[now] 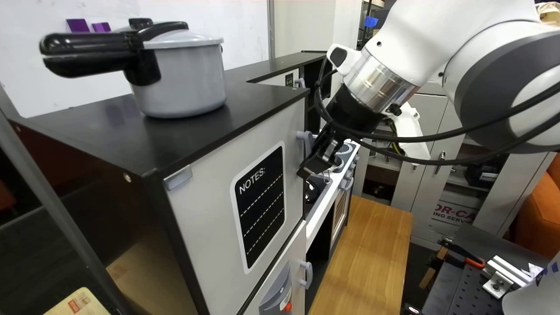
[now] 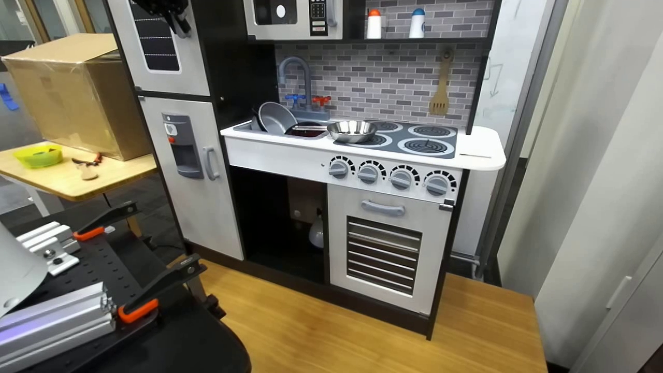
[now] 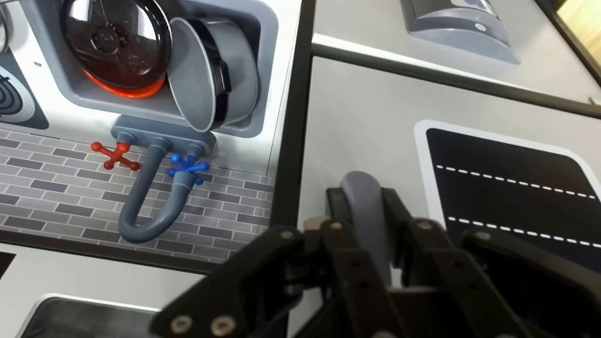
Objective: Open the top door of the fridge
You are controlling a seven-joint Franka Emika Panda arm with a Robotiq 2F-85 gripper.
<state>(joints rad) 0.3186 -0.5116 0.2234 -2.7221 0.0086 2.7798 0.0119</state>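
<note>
— Blurred black gripper (image 3: 365,204) closest to us, in the wrist view. What do we make of its grip?

— We see its fingers only slightly parted, the grey handle (image 3: 368,225) of the top door (image 1: 218,205) filling the gap; it looks held on both sides.

— Can we read anything on that door?

— "NOTES:" in white capitals, above dashed lines, on a black panel (image 1: 260,210).

— Which way does our door face?

— It stands upright as the upper door of the fridge (image 2: 204,119), flush in its frame as far as we can tell, facing out toward the arm (image 1: 437,48). The handle's long axis runs up and down, near the edge on the side of the sink (image 3: 268,47).

— What do we have above it?

— A black top (image 1: 258,94), bearing a grey pot (image 1: 188,74), lidded and upright.

— And further along?

— A tilted pan (image 3: 192,80) lies in the sink, a steel pan (image 2: 352,133) sits on the stove (image 2: 401,135), and we see a wooden platform (image 1: 367,245) below.

— Farthest off?

— We make out a grey cabinet (image 1: 426,197) with glass doors. Behind the glass, red lettering (image 1: 455,213) reads "OR-CA", and "ING SERV" shows beneath it, both cut short.
</note>
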